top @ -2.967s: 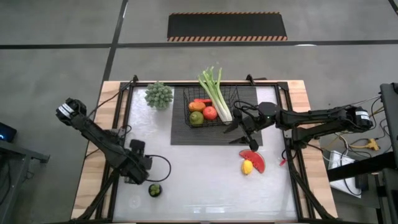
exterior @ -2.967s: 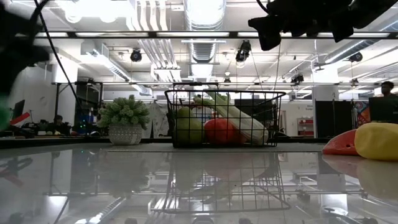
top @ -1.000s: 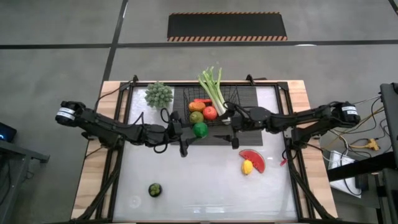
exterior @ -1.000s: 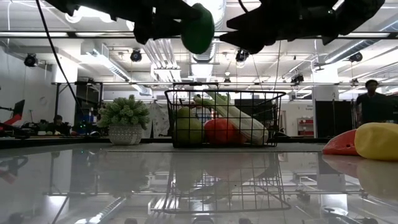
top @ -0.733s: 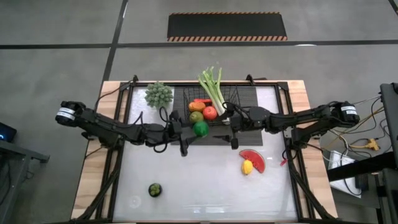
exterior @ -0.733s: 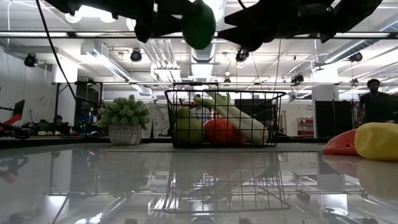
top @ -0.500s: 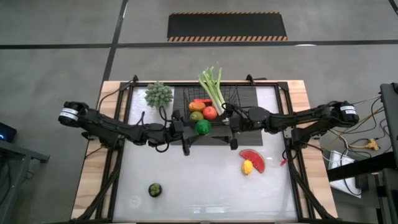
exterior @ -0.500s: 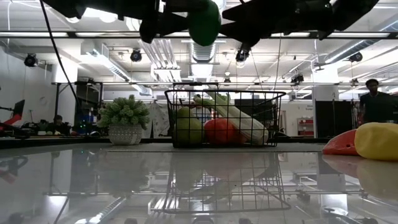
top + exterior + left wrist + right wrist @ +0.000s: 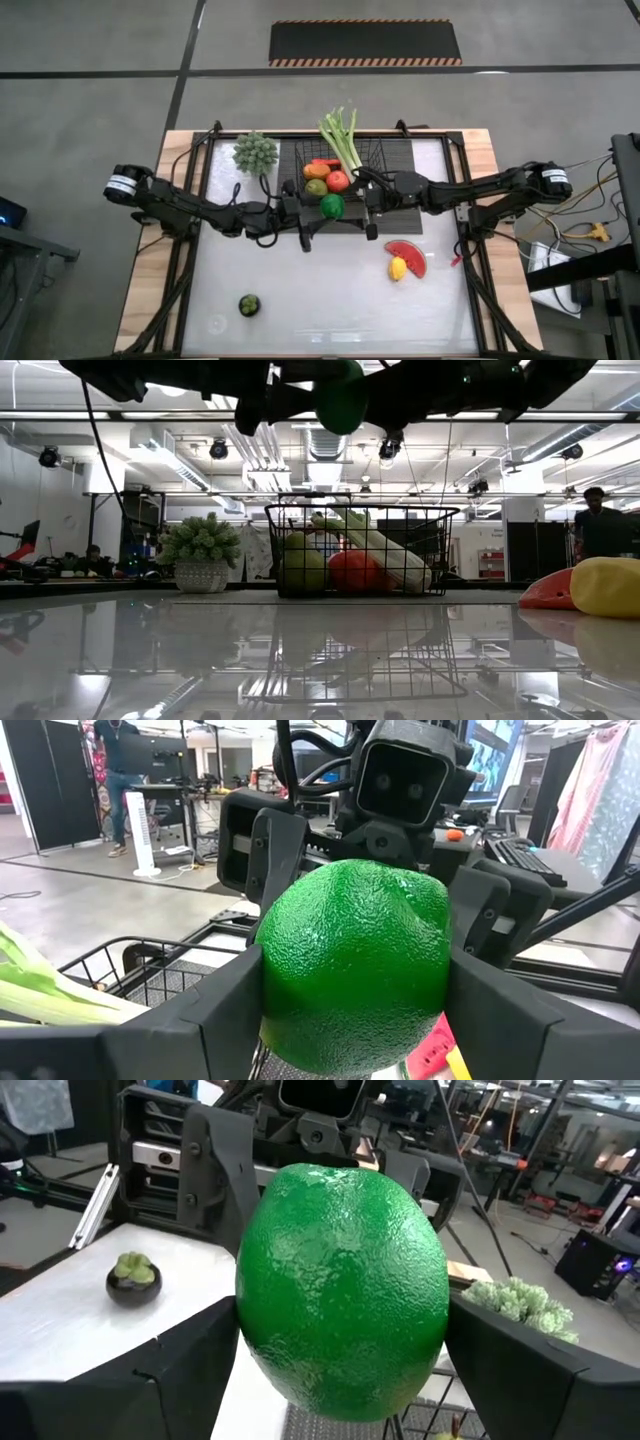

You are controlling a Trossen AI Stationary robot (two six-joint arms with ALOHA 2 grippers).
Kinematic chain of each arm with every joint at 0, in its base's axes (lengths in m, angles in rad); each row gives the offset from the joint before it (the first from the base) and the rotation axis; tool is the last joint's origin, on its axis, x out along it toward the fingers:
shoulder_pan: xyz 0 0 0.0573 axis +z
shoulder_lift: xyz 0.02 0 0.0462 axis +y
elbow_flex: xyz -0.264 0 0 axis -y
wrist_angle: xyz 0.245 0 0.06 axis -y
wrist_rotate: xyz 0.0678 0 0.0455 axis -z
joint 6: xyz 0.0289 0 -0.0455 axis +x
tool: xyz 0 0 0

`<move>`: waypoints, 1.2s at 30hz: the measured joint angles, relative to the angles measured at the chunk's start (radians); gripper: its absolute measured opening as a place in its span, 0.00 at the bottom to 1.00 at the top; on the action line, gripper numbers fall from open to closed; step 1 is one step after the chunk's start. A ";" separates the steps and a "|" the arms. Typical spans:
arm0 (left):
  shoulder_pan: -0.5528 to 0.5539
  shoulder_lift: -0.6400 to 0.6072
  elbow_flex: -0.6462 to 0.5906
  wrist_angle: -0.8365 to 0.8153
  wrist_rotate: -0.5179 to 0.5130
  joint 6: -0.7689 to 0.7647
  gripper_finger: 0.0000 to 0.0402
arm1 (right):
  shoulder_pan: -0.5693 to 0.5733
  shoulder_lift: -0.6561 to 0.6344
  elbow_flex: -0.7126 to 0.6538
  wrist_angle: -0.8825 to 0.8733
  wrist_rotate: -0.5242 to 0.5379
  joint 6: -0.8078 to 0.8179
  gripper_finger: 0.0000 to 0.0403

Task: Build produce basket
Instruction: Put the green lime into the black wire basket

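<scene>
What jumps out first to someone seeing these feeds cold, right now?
The bright green lime stands out, held up in the air between the left claw and the right claw, which meet over the basket's near edge. The lemon and watermelon slice lie on the table's right side, and a small potted succulent sits near the front left.

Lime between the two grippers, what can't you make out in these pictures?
- Lime, gripped by the left gripper and facing the right gripper: in the low view, the top edge cuts off both arms.
- Basket front: high view, covered by the grippers and the lime.
- Lemon: low view, cut by the right edge.
- Small potted succulent: high view, too small for detail.
</scene>
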 joint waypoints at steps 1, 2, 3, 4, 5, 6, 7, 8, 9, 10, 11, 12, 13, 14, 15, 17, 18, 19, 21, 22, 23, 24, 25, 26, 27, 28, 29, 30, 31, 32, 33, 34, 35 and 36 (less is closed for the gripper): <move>0.000 0.000 0.000 0.003 0.000 0.000 0.63 | 0.000 0.000 0.000 0.000 0.000 -0.002 0.79; 0.000 0.001 -0.001 0.011 0.001 0.001 0.64 | 0.000 0.000 0.000 0.002 0.000 -0.004 0.78; 0.000 0.001 -0.002 0.019 0.001 0.002 0.65 | 0.000 0.001 0.000 0.004 -0.001 -0.005 0.75; 0.000 0.002 -0.002 0.022 0.001 0.003 0.67 | 0.000 0.002 0.000 0.005 -0.001 -0.005 0.72; 0.000 0.002 -0.002 0.023 0.001 0.004 0.68 | 0.000 0.002 0.000 0.005 -0.001 -0.005 0.69; 0.000 0.002 -0.002 0.024 0.001 0.003 0.69 | 0.000 0.002 0.000 0.005 -0.001 -0.004 0.66; 0.001 0.002 -0.002 0.024 0.001 0.003 0.71 | 0.000 0.002 0.000 0.006 -0.001 -0.002 0.64; 0.001 0.002 -0.003 0.025 0.001 0.003 0.72 | 0.000 0.001 0.000 0.006 -0.001 0.001 0.62; 0.002 0.002 -0.003 0.025 0.001 0.001 0.73 | 0.000 0.001 0.000 0.006 0.000 0.009 0.62; 0.002 0.002 -0.003 0.026 0.002 0.000 0.74 | 0.000 0.001 0.000 0.006 0.000 0.021 0.62; 0.002 0.002 -0.003 0.026 0.002 0.000 0.75 | 0.000 0.001 0.000 0.006 -0.001 0.030 0.62; 0.002 0.002 -0.003 0.027 0.003 0.000 0.75 | 0.000 0.001 0.000 0.006 -0.001 0.043 0.62; 0.002 0.002 -0.003 0.027 0.004 0.000 0.76 | 0.000 0.001 0.000 0.005 -0.002 0.051 0.62; 0.001 0.002 -0.003 0.027 0.004 0.001 0.76 | 0.000 0.001 0.000 0.004 -0.003 0.059 0.63; 0.001 0.002 -0.003 0.027 0.004 0.000 0.77 | 0.000 0.001 0.000 0.003 -0.003 0.068 0.64; 0.001 0.002 -0.003 0.027 0.004 0.000 0.77 | 0.000 0.001 0.000 0.001 -0.004 0.075 0.65; 0.001 0.002 -0.003 0.027 0.004 0.000 0.77 | 0.000 0.001 0.000 -0.001 -0.004 0.078 0.65; 0.001 0.002 -0.003 0.027 0.006 0.000 0.77 | 0.000 0.001 0.000 -0.002 -0.004 0.079 0.65; 0.001 0.002 -0.003 0.026 0.011 0.000 0.77 | 0.001 0.001 0.000 -0.006 -0.005 0.079 0.65; 0.001 0.002 -0.004 0.025 0.013 0.000 0.77 | 0.001 0.001 0.000 -0.010 -0.006 0.079 0.65; 0.002 0.002 -0.004 0.022 0.015 0.001 0.77 | 0.001 0.001 0.000 -0.016 -0.007 0.079 0.65; 0.002 0.002 -0.004 0.020 0.017 0.003 0.77 | 0.001 0.001 0.000 -0.021 -0.007 0.080 0.65; 0.002 0.002 -0.005 0.019 0.023 0.005 0.77 | 0.001 0.001 0.000 -0.026 -0.008 0.080 0.65; 0.002 0.002 -0.006 0.020 0.035 0.005 0.77 | 0.001 0.001 0.000 -0.030 -0.011 0.080 0.65; 0.004 0.002 -0.007 0.021 0.055 0.006 0.77 | 0.001 0.001 0.000 -0.035 -0.011 0.081 0.65; 0.007 0.002 -0.007 0.021 0.078 0.007 0.77 | 0.001 0.001 0.000 -0.040 -0.012 0.082 0.65; 0.009 0.002 -0.008 0.021 0.101 0.008 0.77 | 0.002 0.001 0.000 -0.046 -0.013 0.082 0.65; 0.010 0.002 -0.009 0.019 0.116 0.008 0.78 | 0.002 0.001 0.000 -0.052 -0.017 0.084 0.65; 0.012 0.002 -0.009 0.017 0.124 0.008 0.78 | 0.002 0.001 0.000 -0.055 -0.019 0.089 0.65; 0.013 0.002 -0.010 0.017 0.128 0.008 0.79 | 0.002 0.001 0.000 -0.056 -0.019 0.093 0.65; 0.015 0.002 -0.012 0.018 0.130 0.009 0.80 | 0.002 0.001 0.000 -0.056 -0.019 0.095 0.65; 0.018 0.002 -0.013 0.019 0.132 0.009 0.82 | 0.003 0.001 0.000 -0.058 -0.017 0.095 0.65; 0.020 0.001 -0.016 0.017 0.135 0.010 0.84 | 0.003 0.001 0.000 -0.064 -0.012 0.097 0.65; 0.023 0.000 -0.020 0.016 0.138 0.012 0.85 | 0.003 -0.001 0.000 -0.074 -0.010 0.101 0.65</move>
